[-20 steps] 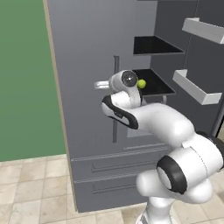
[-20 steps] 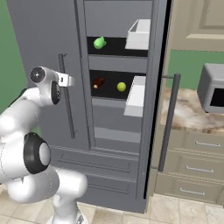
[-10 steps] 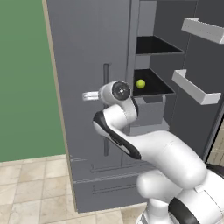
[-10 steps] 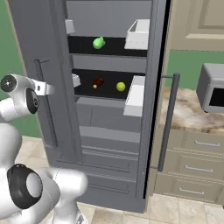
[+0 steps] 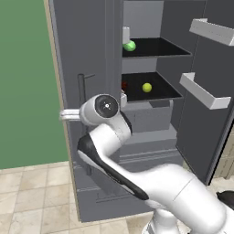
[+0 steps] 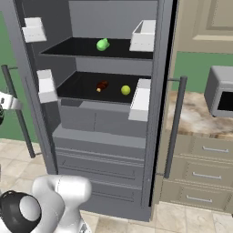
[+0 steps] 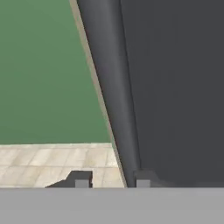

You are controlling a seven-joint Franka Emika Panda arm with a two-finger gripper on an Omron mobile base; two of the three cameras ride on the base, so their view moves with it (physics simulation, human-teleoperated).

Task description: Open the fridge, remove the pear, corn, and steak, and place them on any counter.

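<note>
My gripper (image 7: pixel 109 183) open beside the left door's bar handle (image 7: pixel 113 96), fridge (image 6: pixel 109 136) open. Lower shelf: pear (image 6: pixel 125 90) beside dark red steak (image 6: pixel 102 86). Upper shelf: corn (image 6: pixel 103 44). Counter (image 6: pixel 200 119) far right.

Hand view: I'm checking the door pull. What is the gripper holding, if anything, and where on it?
The gripper is holding nothing; its fingers are apart beside the left door handle of the fridge.
</note>
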